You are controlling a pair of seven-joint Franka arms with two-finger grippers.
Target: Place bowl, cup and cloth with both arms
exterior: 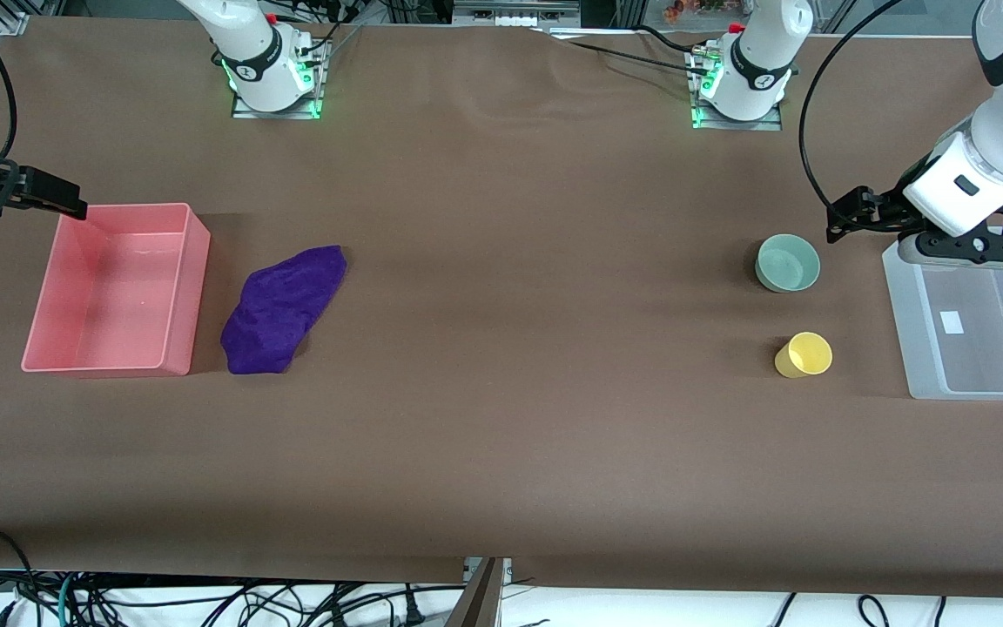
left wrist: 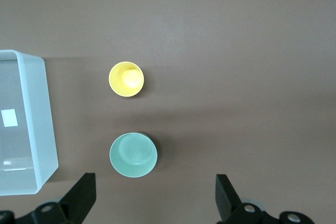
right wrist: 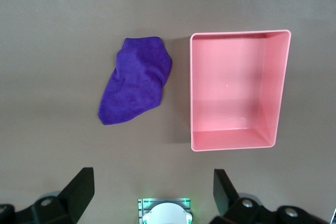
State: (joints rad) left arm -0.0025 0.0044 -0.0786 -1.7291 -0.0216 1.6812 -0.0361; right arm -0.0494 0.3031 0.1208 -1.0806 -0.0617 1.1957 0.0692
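The mint-green bowl (exterior: 787, 263) stands upright on the brown table toward the left arm's end. The yellow cup (exterior: 804, 355) lies beside it, nearer to the front camera. The purple cloth (exterior: 284, 307) lies crumpled toward the right arm's end. My left gripper (exterior: 841, 218) is open and empty, up in the air beside the bowl. In the left wrist view, the bowl (left wrist: 133, 155) and cup (left wrist: 126, 79) lie below the left gripper (left wrist: 155, 198). My right gripper (exterior: 66, 202) is open and empty, high over the pink bin's corner. The right wrist view shows the cloth (right wrist: 136, 80) below the right gripper (right wrist: 154, 190).
A pink bin (exterior: 188, 287) stands next to the cloth at the right arm's end, also in the right wrist view (right wrist: 191, 93). A clear plastic bin (exterior: 911, 322) stands beside the bowl and cup at the left arm's end, also in the left wrist view (left wrist: 47, 124).
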